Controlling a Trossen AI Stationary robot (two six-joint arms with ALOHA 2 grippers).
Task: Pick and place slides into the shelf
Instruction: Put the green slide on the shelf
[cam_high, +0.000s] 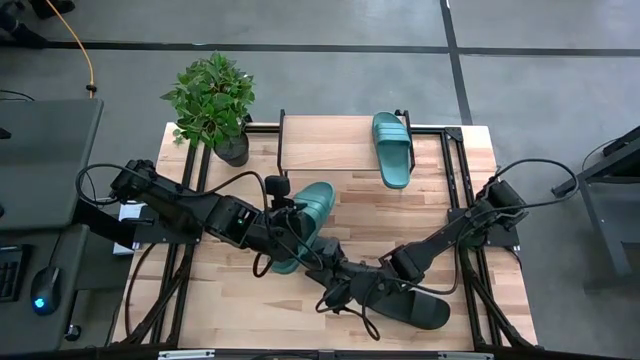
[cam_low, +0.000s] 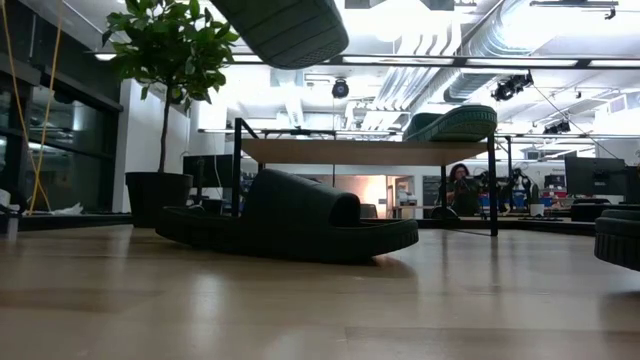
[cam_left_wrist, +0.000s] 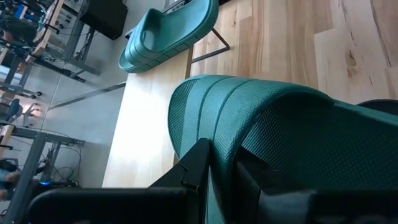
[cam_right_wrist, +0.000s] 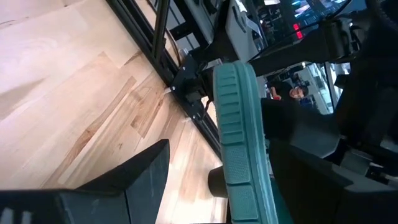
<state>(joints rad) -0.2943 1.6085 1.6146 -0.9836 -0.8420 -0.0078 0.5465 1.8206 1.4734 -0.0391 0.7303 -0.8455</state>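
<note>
My left gripper (cam_high: 287, 228) is over the table's middle, shut on a teal-green slide (cam_high: 305, 222), which also shows high up in the low view (cam_low: 285, 30). A second teal slide (cam_high: 393, 148) lies sole-down on the shelf's plank top (cam_high: 330, 140). One black slide (cam_high: 412, 307) rests sole-down on the table near the near edge, under my right arm. My right gripper (cam_high: 345, 283) hovers open beside it. In the right wrist view the held slide's ribbed sole (cam_right_wrist: 239, 124) stands ahead between its fingers. Another black slide shows. My left gripper holds the teal slide by its wide strap (cam_left_wrist: 249, 124), pinched at the strap's edge between the two fingers (cam_left_wrist: 200, 167). The fingers come slanting down from the table's left. The slide is lifted clear of the table, tilted with its toe toward the shelf.
A potted plant (cam_high: 212, 100) stands at the table's far left corner beside the shelf. Black frame rails (cam_high: 462, 190) run along the table's left and right sides. Loose cables (cam_high: 350, 305) trail near the right gripper. A person (cam_low: 462, 185) sits far behind the shelf.
</note>
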